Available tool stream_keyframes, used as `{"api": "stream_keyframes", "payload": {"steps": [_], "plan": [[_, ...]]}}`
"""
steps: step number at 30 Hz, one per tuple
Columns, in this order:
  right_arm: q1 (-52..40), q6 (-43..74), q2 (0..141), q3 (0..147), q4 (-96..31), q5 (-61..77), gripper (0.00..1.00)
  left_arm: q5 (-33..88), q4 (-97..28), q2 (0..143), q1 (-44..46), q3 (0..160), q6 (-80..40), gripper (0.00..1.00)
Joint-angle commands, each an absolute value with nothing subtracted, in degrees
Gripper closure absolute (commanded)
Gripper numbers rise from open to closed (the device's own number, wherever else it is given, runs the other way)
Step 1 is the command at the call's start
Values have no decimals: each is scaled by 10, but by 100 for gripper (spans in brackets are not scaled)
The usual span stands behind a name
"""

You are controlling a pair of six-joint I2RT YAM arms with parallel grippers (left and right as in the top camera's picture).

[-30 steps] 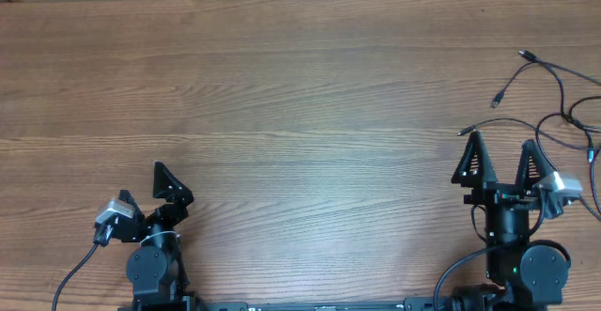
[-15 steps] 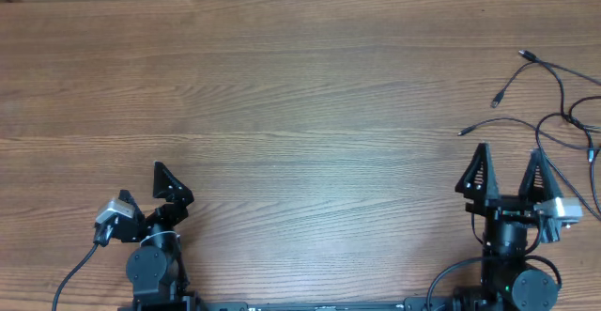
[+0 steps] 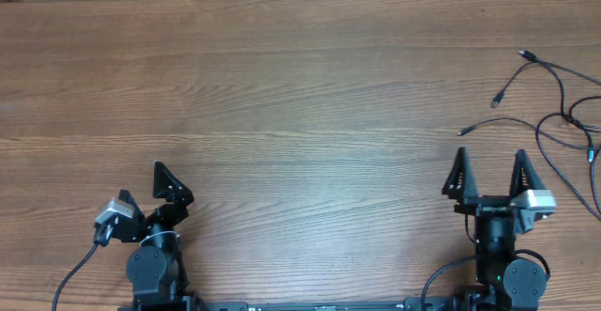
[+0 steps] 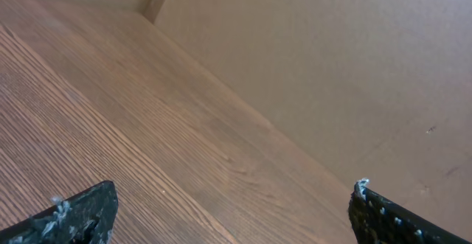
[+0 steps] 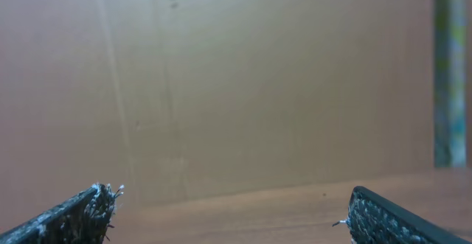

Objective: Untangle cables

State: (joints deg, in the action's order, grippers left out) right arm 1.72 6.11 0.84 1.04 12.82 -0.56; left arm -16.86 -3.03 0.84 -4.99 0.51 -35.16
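Note:
Several thin black cables point(image 3: 567, 116) lie loosely crossed at the table's far right edge in the overhead view, with small plug ends point(image 3: 526, 55) pointing left. My right gripper point(image 3: 490, 172) is open and empty, just left of and nearer the front than the cables, not touching them. In the right wrist view its fingers point(image 5: 230, 203) frame only the table and a brown wall. My left gripper point(image 3: 172, 189) is at the front left, far from the cables. In the left wrist view its fingers point(image 4: 234, 194) are spread wide over bare wood. No cable shows in either wrist view.
A wooden table point(image 3: 300, 104) fills the overhead view. A brown cardboard wall point(image 5: 258, 74) stands behind its far edge. The arm bases sit at the front edge, and a thicker black robot wire point(image 3: 75, 272) trails from the left arm.
My right gripper has drawn back toward the front edge and shifted a little left, away from the cables. The left arm and the cables have not moved.

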Motion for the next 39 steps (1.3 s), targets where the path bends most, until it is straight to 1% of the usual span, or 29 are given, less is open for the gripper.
{"api": "stream_keyframes", "payload": {"steps": [1,8,15,39], "plan": [[21,-24,2,4,110,39,0,-166,-30,2,-52,3,-343,0],[21,-16,2,4,16,31,0,-167,-30,2,-52,3,-343,0],[21,-16,2,4,-48,30,0,-167,-30,2,-52,3,-343,1],[21,-16,2,4,-47,23,0,-167,-30,2,-52,3,-343,0]]}}
